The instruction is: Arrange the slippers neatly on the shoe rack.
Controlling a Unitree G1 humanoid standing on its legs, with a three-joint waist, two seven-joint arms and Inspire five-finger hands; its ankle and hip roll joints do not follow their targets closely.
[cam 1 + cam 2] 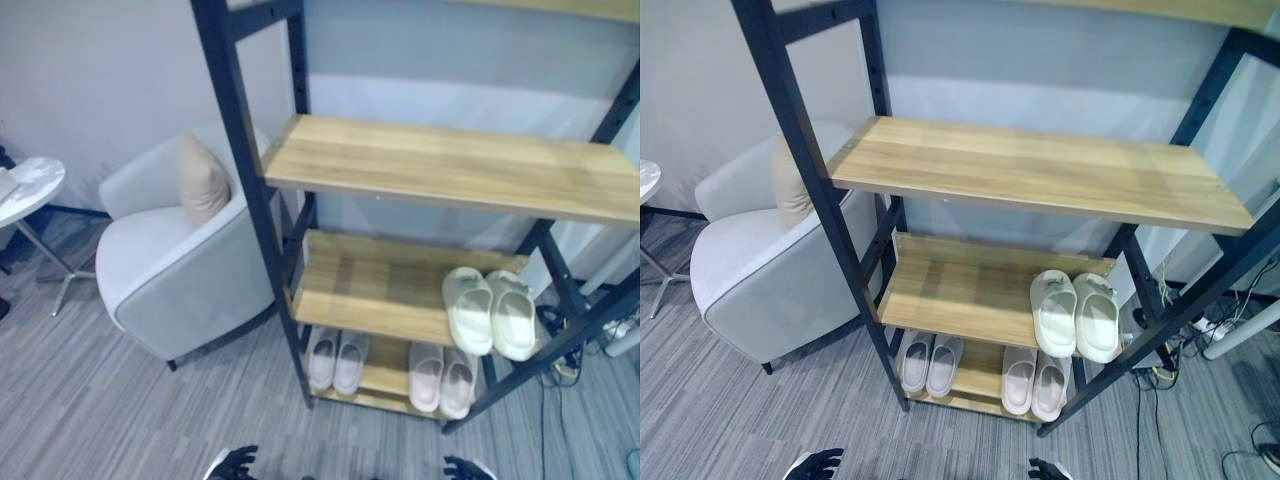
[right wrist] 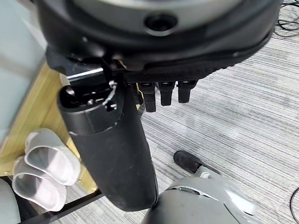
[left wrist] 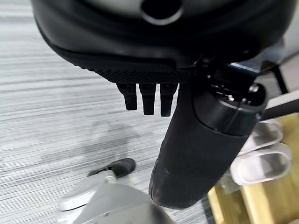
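Both hands, left (image 3: 147,95) and right (image 2: 166,93), hang open; shoe rack (image 1: 400,290) holds three slipper pairs (image 1: 490,310).

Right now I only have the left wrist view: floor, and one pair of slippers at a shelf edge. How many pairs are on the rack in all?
Observer: Three. A left pair and a right pair on the bottom shelf, and a white pair at the right end of the middle shelf.
Operator: Right hand holding anything?
Observer: No. The right hand is open, low in front of the rack.
Operator: Anything left of the rack?
Observer: An armchair with a cushion, close by the rack's left post.
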